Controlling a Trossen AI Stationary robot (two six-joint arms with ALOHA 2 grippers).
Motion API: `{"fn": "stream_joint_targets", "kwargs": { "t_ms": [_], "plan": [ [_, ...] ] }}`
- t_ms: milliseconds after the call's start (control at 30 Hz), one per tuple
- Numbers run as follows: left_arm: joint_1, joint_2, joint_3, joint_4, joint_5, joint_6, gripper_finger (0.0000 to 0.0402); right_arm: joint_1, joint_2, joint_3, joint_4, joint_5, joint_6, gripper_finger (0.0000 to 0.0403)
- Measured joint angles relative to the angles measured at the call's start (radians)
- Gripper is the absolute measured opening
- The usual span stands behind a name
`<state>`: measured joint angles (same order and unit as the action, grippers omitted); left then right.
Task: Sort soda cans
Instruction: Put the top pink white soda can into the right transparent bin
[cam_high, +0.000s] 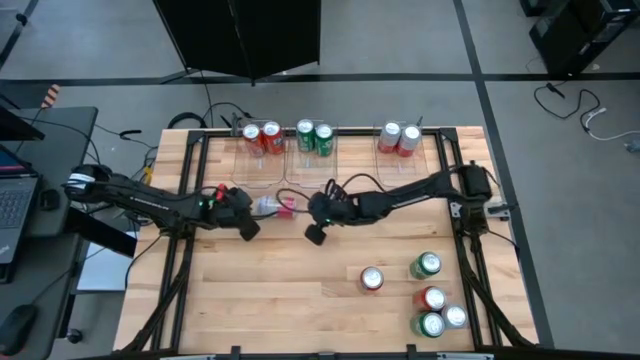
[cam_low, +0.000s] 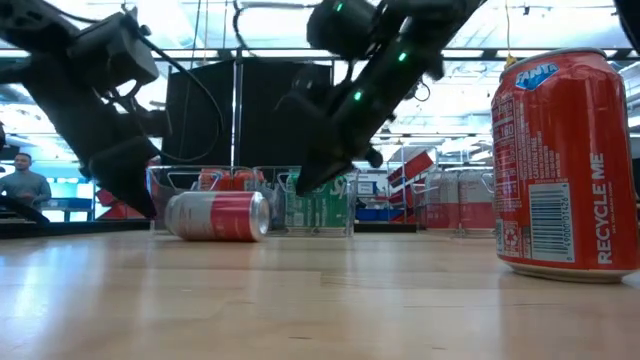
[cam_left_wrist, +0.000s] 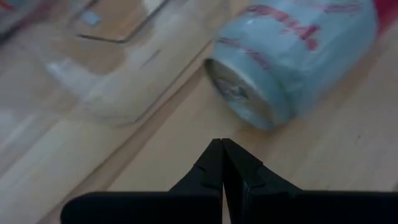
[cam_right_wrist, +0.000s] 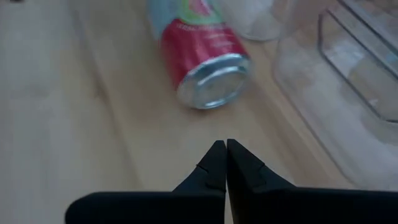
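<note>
A soda can (cam_high: 275, 207), silver-white at one end and red at the other, lies on its side on the table between my two grippers. My left gripper (cam_left_wrist: 222, 143) is shut just short of its silver-white end (cam_left_wrist: 249, 93) and does not touch it. My right gripper (cam_right_wrist: 222, 144) is shut short of its red end (cam_right_wrist: 214, 81), also apart from it. In the low view the can (cam_low: 218, 215) rests on its side wall, with my left gripper (cam_low: 140, 200) and my right gripper (cam_low: 305, 185) on either side of it.
Three clear bins along the far edge hold upright cans: red ones (cam_high: 262, 137), green ones (cam_high: 314, 137) and silver-white ones (cam_high: 398, 138). Several more cans stand at the near right (cam_high: 430, 298). One red can (cam_low: 565, 165) looms close in the low view.
</note>
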<state>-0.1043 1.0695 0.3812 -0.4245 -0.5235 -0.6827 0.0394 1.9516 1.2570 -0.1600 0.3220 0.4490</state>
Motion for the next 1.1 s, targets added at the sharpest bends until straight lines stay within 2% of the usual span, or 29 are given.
{"fn": "stream_joint_targets", "kwargs": {
  "t_ms": [200,367,667,900,1100],
  "plan": [
    [0.000,-0.003,-0.075,0.241,0.042,0.073,0.0003,-0.031,0.103,0.052,0.060,0.002,-0.006,0.0000],
    [0.000,-0.003,-0.100,0.351,0.065,0.118,0.0003,-0.035,0.155,0.081,0.092,-0.009,-0.021,0.0000],
    [0.000,-0.029,-0.100,0.388,0.066,0.174,0.0003,-0.023,0.143,0.086,0.066,-0.024,-0.026,0.0000],
    [0.000,-0.031,-0.100,0.349,0.074,0.152,0.0003,-0.009,0.054,0.088,-0.081,0.155,0.022,0.0000],
    [-0.002,-0.026,-0.107,0.362,0.074,0.129,0.0003,-0.054,0.093,0.087,-0.074,0.139,0.062,0.0000]
  ]
}}
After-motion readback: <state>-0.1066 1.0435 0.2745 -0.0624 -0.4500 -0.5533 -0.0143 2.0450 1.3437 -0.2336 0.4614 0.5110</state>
